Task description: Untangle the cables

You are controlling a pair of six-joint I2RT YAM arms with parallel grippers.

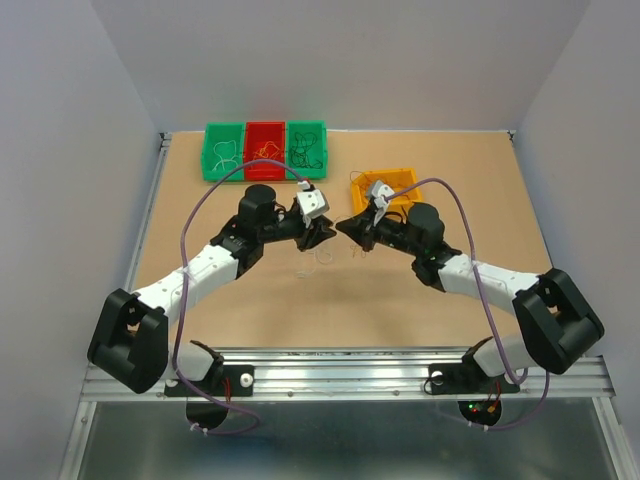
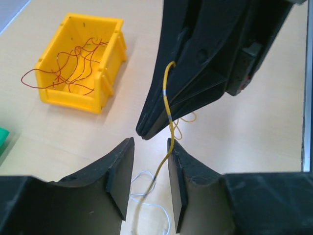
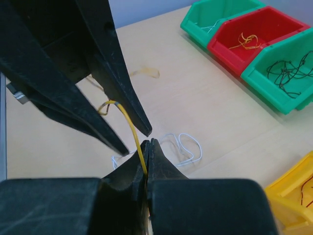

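Right gripper (image 3: 149, 144): pinched tight on the yellow wire (image 3: 132, 126), which comes up out of its closed tips.
Left gripper (image 2: 150, 143): jaws standing partway apart, nose to nose with the right gripper over the middle of the table (image 1: 380, 300). From here it looks like nothing is clamped.
Yellow wire: strung between the two grippers. From the right gripper's pinch it runs into the gap between the left fingers (image 2: 183, 181) and lies close along the inner face of one. I can't tell whether it touches that face. A loose curl of it hangs below the right gripper.
White wire (image 2: 146, 176): slack loops lying flat on the table right under the two grippers, touched by neither.
Yellow bin (image 2: 73, 98): on the table just behind the right gripper.
Red-brown wires (image 2: 73, 63): a tangle inside the yellow bin, with one loop spilling over its rim.
Red bin (image 3: 274, 22): at the far edge of the table, touching a green bin on each side.
Orange wire (image 3: 247, 40): a small curl in the red bin.
Right green bin (image 1: 306, 173): holds dark wires (image 3: 288, 68) in a loose knot.
Left green bin (image 1: 224, 175): holds thin white wires (image 1: 226, 152), too fine to make out further.
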